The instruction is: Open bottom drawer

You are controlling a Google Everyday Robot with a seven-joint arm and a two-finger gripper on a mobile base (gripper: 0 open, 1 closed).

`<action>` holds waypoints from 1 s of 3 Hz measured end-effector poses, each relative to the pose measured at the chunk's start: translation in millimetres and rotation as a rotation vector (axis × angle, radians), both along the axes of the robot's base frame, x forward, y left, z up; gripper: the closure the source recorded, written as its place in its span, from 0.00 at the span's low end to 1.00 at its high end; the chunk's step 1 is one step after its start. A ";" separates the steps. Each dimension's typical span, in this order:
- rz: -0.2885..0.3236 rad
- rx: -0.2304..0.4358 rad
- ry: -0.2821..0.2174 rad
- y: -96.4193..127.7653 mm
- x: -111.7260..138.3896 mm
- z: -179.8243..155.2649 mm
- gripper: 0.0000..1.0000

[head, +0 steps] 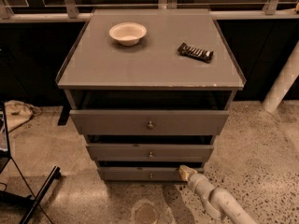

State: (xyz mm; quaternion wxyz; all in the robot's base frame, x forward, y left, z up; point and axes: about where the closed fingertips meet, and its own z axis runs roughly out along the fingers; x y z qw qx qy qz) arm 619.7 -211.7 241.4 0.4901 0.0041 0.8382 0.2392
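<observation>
The grey cabinet (149,69) shows three drawers, each pulled out a little. The bottom drawer (135,173) is the lowest and shortest front, with a small round knob (151,175) at its middle. My gripper (186,172) comes in from the lower right on a white arm (217,200). Its tip sits at the right end of the bottom drawer's front, right of the knob.
A white bowl (127,33) and a dark wrapped bar (195,52) lie on the cabinet top. A black stand leg (39,192) crosses the floor at lower left. A white post (282,80) stands at right. A cloth (16,112) lies at left.
</observation>
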 end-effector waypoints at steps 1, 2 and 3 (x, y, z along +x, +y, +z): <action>0.023 -0.012 -0.003 8.1 18.3 -18.8 1.00; 0.020 -0.033 -0.016 1.5 41.7 -27.4 1.00; 0.012 -0.056 -0.025 -5.5 59.1 -31.4 1.00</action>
